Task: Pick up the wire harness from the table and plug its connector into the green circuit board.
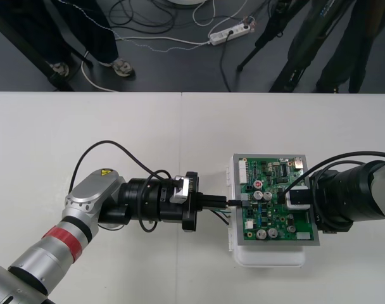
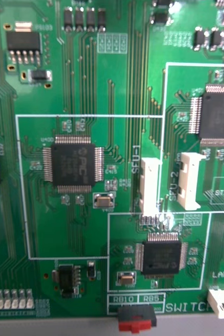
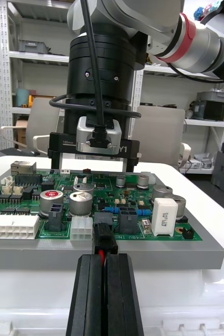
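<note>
Gripping the one wire harness [image 3: 100,253], the left gripper [image 1: 225,202] is holding both fingers [image 3: 88,294] clamped on its wires just behind the black plug [image 3: 104,237], which is touching the left edge of the single green circuit board [image 1: 278,218]. The right gripper [image 1: 298,196] is standing just beyond the board's right edge.

Setting: a robotics or electronics lab, as I read it from my remote station. Item one: a plain light desk [image 1: 116,133] used as a test bench, carrying a green circuit board [image 1: 275,202] on a white base [image 1: 271,256], with its chips, capacitors and white connectors bare. Item two: two robot arms working at that board, the left arm [image 1: 72,234] silver with a red ring, the right arm [image 1: 376,190] reaching over it. Item three: a dark floor [image 1: 180,73] beyond the desk's far edge, strewn with loose cables [image 1: 156,43], a white power strip [image 1: 230,33] and black tripod legs [image 1: 262,43].
</note>
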Robot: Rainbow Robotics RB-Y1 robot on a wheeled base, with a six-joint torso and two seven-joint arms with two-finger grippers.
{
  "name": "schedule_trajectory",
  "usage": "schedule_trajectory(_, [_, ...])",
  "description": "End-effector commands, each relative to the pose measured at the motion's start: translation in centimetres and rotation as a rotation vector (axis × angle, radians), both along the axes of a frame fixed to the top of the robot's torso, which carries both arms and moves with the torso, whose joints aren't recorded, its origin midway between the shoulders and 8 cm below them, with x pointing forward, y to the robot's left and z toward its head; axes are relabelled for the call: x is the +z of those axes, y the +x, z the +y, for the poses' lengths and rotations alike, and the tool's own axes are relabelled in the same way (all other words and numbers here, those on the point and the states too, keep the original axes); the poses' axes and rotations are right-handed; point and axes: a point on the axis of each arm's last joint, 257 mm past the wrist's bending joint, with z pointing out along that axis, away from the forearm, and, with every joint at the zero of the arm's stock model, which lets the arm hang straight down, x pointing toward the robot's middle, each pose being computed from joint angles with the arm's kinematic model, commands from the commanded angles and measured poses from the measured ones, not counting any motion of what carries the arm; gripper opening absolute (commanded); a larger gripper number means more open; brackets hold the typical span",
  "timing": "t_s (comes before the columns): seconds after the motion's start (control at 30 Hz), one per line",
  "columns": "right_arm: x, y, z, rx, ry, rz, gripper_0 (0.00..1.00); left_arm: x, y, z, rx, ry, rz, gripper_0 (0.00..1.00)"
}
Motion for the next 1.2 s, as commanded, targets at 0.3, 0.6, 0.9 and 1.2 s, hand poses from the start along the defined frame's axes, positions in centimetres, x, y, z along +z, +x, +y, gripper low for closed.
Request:
schedule_trajectory(0.3, [-0.22, -0.74, 0.96, 0.047, -0.008, -0.002, 1.0, 2.15, -0.07, -3.02, -0.035, -0.028, -0.008, 0.0])
schedule_trajectory(0.6, [-0.22, -0.69, 0.85, 0.044, -0.01, -0.002, 1.0, 1.65, -0.17, -2.94, -0.038, -0.012, -0.01, 0.0])
schedule_trajectory(0.9, [-0.17, -0.64, 0.81, 0.045, -0.011, -0.004, 1.0, 1.55, -0.24, -2.96, -0.04, -0.008, -0.012, 0.0])
schedule_trajectory(1.2, [-0.2, -0.65, 0.82, 0.045, -0.013, -0.003, 1.0, 1.26, -0.25, -2.84, -0.041, 0.003, -0.013, 0.0])
